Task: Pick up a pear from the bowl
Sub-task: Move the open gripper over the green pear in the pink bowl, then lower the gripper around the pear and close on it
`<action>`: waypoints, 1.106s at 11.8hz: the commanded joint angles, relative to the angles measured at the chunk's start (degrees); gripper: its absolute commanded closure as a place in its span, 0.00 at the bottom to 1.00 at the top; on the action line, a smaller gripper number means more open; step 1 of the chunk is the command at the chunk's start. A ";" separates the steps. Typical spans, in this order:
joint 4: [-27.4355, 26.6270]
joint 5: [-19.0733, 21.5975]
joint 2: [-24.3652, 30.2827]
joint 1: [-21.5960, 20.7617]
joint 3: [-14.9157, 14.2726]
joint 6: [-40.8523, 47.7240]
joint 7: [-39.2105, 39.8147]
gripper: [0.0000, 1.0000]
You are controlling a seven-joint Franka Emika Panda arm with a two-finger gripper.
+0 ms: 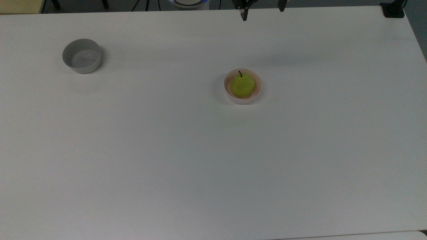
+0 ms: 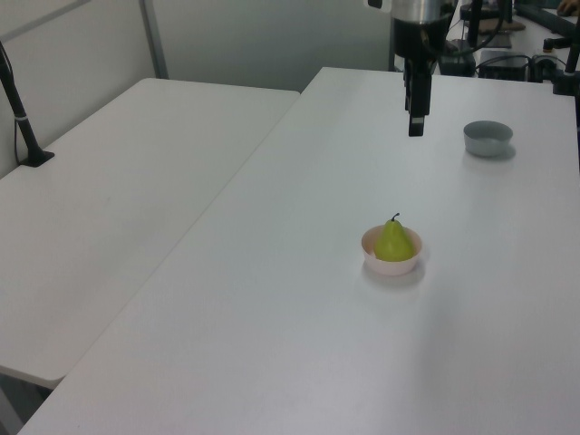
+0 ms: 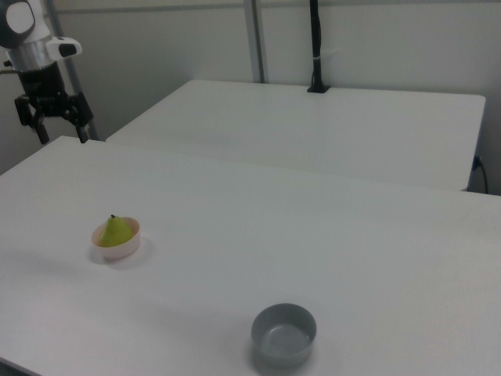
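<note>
Pear (image 1: 242, 85), yellow-green, dark stem: upright in pale pink bowl (image 1: 258, 91), mid white tabletop (image 1: 213, 160). Hand (image 3: 59, 129): fingers spread wide, empty, raised above the tabletop's far edge in the top view, well apart from the bowl. Grey bowl (image 1: 81, 56): well apart at the top view's left.

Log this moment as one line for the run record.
phase: approach | tool: open, above the table's far edge, apart from pear | pear: upright in pink bowl | grey bowl: empty
</note>
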State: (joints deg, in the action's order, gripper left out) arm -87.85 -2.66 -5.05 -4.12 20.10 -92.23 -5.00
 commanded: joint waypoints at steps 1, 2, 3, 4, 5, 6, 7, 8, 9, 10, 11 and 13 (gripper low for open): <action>-6.87 0.73 0.48 -0.62 0.12 -5.84 -0.72 0.00; -8.98 0.64 0.40 -0.62 0.12 -7.68 -0.72 0.00; -10.74 0.47 -0.04 -0.54 0.12 -9.70 -0.72 0.00; -12.85 0.12 -0.22 -0.45 0.03 -11.81 -0.72 0.00; -15.05 0.03 -0.74 -0.36 0.03 -14.27 -0.72 0.00; -16.11 -0.06 -1.53 -0.10 0.03 -15.60 -0.72 0.00; -16.64 -0.50 -2.41 -0.01 0.03 -16.48 -0.72 0.00; -17.69 -1.20 -2.77 0.17 0.03 -17.80 -0.72 0.00; -18.92 -1.55 -3.20 0.17 -0.06 -19.81 -0.72 0.00; -19.98 -2.34 -3.38 0.34 -0.15 -21.05 -0.72 0.00; -20.77 -2.52 -4.08 0.87 -0.15 -22.37 -0.72 0.00; -21.57 -4.01 -5.49 1.22 -0.24 -25.09 -0.72 0.00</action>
State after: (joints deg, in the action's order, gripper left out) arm -107.13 -4.74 -10.14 -3.29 20.19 -113.41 -5.00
